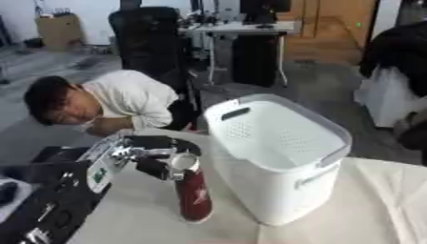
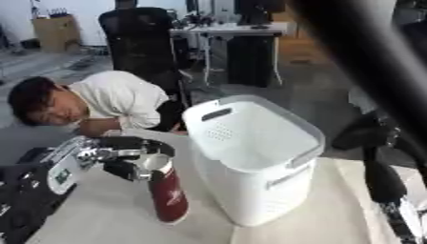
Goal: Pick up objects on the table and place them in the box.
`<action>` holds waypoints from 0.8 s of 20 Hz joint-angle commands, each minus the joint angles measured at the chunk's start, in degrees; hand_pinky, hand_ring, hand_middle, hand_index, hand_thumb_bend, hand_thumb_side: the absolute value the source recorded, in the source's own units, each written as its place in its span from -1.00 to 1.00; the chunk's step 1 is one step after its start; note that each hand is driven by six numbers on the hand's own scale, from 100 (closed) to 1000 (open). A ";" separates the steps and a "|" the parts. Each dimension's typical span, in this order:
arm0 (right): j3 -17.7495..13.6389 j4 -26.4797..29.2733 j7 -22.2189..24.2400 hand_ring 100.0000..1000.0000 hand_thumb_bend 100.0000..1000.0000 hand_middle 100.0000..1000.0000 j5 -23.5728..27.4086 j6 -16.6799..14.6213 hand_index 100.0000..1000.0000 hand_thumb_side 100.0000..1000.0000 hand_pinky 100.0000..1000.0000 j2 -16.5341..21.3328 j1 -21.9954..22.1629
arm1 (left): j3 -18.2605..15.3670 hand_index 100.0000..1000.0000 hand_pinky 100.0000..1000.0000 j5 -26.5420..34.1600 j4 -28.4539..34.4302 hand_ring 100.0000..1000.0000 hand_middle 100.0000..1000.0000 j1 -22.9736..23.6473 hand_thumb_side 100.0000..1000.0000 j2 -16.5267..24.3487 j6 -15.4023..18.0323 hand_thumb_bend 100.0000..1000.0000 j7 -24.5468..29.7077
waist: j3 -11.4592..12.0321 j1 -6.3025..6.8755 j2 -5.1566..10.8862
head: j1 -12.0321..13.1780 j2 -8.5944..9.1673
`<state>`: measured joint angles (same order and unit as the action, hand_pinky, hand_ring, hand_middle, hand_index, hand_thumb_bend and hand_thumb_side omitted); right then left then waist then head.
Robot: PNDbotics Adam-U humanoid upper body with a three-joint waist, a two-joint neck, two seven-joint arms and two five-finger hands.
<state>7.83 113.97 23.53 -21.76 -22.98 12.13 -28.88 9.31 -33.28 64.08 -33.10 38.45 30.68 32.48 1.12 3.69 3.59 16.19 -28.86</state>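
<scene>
Red and hard-walled, likely slick and fairly heavy, the steel-capped bottle (image 1: pixel 193 193) stands near the desk's (image 1: pixel 375 205) left edge just beside the white laundry basket (image 1: pixel 275 162), the left robot hand (image 1: pixel 154 159) spread open round its top, not closed on it.

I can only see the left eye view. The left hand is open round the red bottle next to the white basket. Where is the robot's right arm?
Observer: In the right eye view the right arm comes down on the right of the white basket.
Operator: Is it touching the basket?
Observer: No, that view shows a gap between them.
Operator: Is there anything else I'm missing?
Observer: A wide dark blurred bar crosses the upper right corner, close to the camera.
</scene>
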 commanded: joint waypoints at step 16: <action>0.01 0.63 0.61 0.07 -1.00 0.06 0.05 0.06 0.31 0.81 -0.57 0.14 -1.00 | -1.56 1.00 1.00 0.61 -1.17 1.00 1.00 -3.30 1.00 1.67 8.26 -0.45 6.62 | -0.11 0.05 0.38 | 0.92 0.83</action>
<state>7.83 113.97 23.99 -21.79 -22.94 12.12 -29.03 8.75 -33.31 62.58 -34.97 38.45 31.47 31.69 1.01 3.71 3.58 16.64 -28.85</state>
